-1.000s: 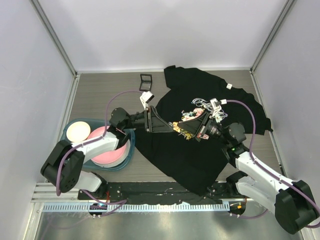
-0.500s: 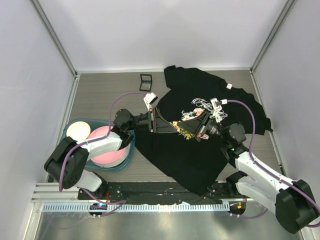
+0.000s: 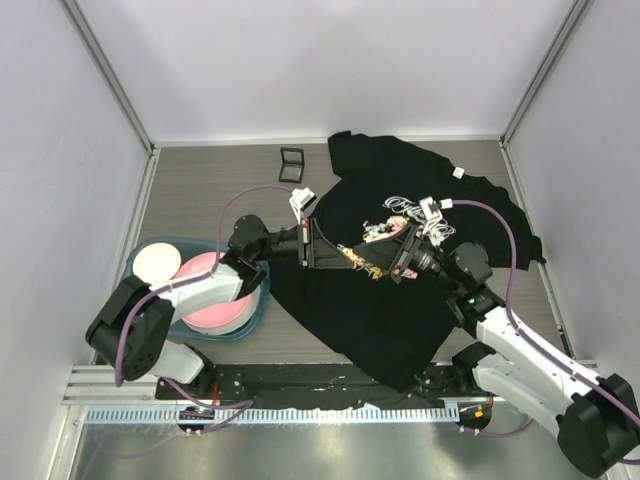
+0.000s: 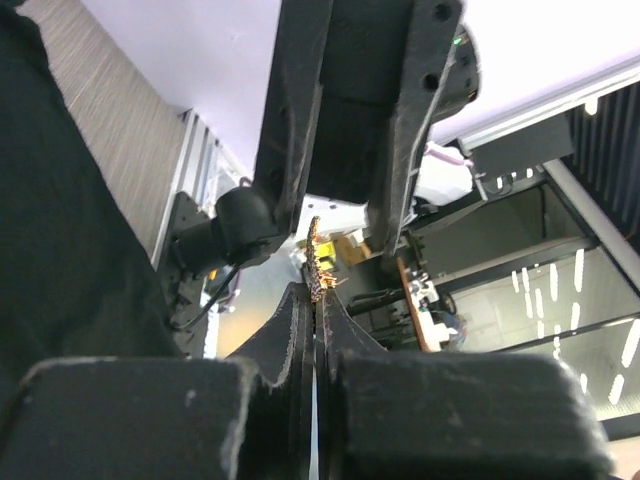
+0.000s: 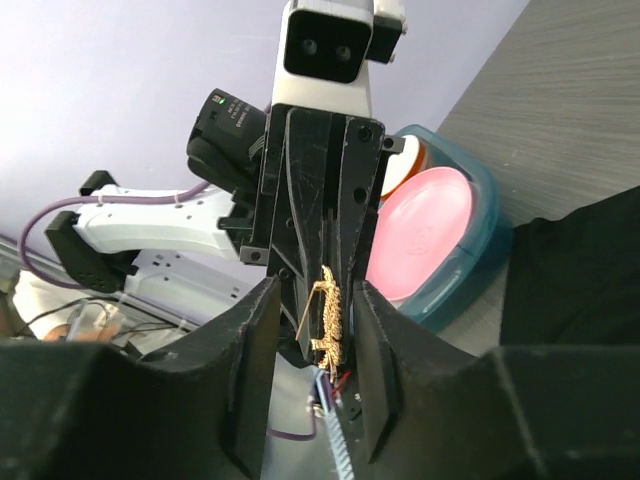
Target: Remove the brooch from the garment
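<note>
- Brooch (image 4: 316,262): your left gripper (image 4: 314,300) has it clamped, fingers pressed together on its edge.
- Your right gripper (image 5: 315,292) fingers stand apart, flanking it above the garment (image 3: 385,310).

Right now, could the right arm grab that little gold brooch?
Probably yes. The brooch sits in the gap between the open fingers of the right gripper. It is pinched at the tip of the left gripper, which is shut on it. Nothing else appears to stand in the way.
</note>
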Available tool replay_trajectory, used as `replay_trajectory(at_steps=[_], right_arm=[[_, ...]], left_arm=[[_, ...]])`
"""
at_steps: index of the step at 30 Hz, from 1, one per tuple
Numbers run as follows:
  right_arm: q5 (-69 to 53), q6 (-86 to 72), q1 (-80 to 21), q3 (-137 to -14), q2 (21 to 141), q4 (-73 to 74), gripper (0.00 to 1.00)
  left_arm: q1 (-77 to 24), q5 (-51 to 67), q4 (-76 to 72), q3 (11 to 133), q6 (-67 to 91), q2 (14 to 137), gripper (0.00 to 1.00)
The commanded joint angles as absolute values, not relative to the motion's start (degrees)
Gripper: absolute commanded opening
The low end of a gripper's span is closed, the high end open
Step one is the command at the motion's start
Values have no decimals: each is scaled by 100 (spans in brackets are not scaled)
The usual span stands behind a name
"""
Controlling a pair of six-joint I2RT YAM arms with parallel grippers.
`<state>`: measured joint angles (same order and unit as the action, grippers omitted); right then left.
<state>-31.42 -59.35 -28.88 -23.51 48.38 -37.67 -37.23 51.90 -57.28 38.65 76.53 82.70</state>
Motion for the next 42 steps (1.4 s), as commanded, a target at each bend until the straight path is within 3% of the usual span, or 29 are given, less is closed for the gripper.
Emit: replay_trajectory(at_steps=[1,4,9,15,28,42], right_arm=[[-2830,-5195,-2795,-2996,4430,-2280,45],[-3014,-5107,-2672,-3243,4465,-2074,47],[-4199,-4730,-2672,-3620,4965,-1978,45],[-4604,-4509,-2672,-3805,5106,-1890,49],[-4676,-3683,-2786,-3972,5133,-897,49],[-4729,-3638,-2804,-3938,5168,-940,48]], left_arm=[[-3656,5475,-4006,4165,6629,7630,0],[-3656,5590,-3027,4412,5986,7462,0],[-3656,5721,-2498,4658,5871,7479,0],[-3648,5792,-2277,4746,5863,7567,0],[-3656,5783,-2057,4913,5897,7629,0],[-3656,5845,-2048,4957,5906,7602,0]])
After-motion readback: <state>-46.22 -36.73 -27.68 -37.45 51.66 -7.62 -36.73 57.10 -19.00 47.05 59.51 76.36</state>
